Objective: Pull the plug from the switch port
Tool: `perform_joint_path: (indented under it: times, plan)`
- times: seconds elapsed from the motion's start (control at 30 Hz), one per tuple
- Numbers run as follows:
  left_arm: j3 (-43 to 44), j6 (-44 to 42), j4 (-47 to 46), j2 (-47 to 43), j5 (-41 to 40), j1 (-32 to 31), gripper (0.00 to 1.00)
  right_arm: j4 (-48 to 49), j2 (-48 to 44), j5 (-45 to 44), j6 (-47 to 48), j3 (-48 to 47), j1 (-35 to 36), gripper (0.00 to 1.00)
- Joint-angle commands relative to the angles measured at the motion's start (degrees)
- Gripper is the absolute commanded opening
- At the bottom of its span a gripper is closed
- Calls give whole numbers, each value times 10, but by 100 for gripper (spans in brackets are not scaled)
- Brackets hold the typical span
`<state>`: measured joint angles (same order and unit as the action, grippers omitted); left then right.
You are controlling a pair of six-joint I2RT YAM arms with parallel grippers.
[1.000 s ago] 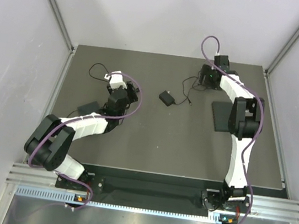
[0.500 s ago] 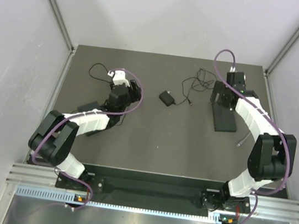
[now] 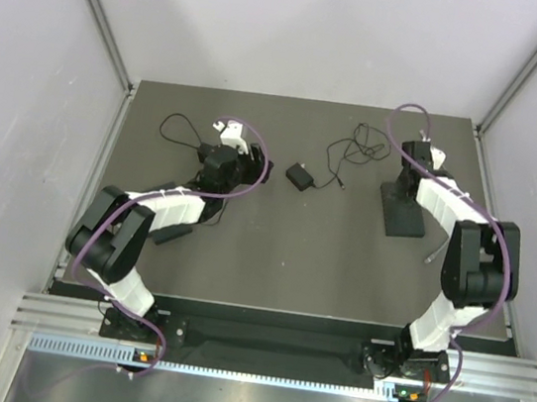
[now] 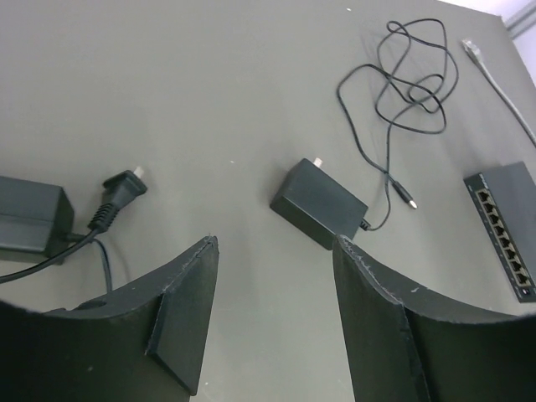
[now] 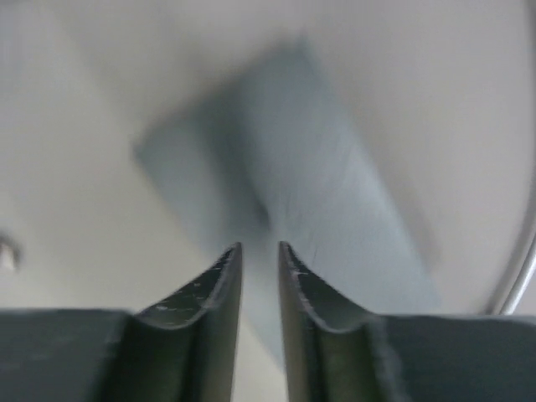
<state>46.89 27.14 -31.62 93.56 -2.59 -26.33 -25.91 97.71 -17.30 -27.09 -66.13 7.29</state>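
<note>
Since the row of ports [image 4: 502, 243] on the switch [image 4: 519, 199] looks empty in the left wrist view, and the grey cable's plug [image 4: 471, 46] lies loose on the table [image 3: 320, 258] beyond it, apart from the housing, the pull seems already done, with little left but to draw clear. Over the switch's far end the right gripper [image 5: 260, 247] shows its fingers nearly closed, with only a slit between them and nothing seen in it, though that view is blurred. Well to the left, the left gripper [image 4: 272, 247] hangs wide and empty above a black power adapter [image 4: 318, 205] with its thin coiled cord [image 4: 410, 75]. A second adapter [image 4: 29, 218] and its two-pin plug [image 4: 121, 186] lie further off. None of these crowds the switch.
</note>
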Motion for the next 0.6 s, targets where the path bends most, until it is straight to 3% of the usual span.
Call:
perform_joint_path:
  times: [0.0,0.17,0.57]
  plan:
    - [22,-2,-13,5,22,3,62,31,61,-51,-10,-100,-36,22]
    - [23,5,-13,4,23,4,61,44,115,-51,0,-143,-68,10]
    - [34,17,-26,28,72,4,61,39,215,-51,56,-245,-105,8]
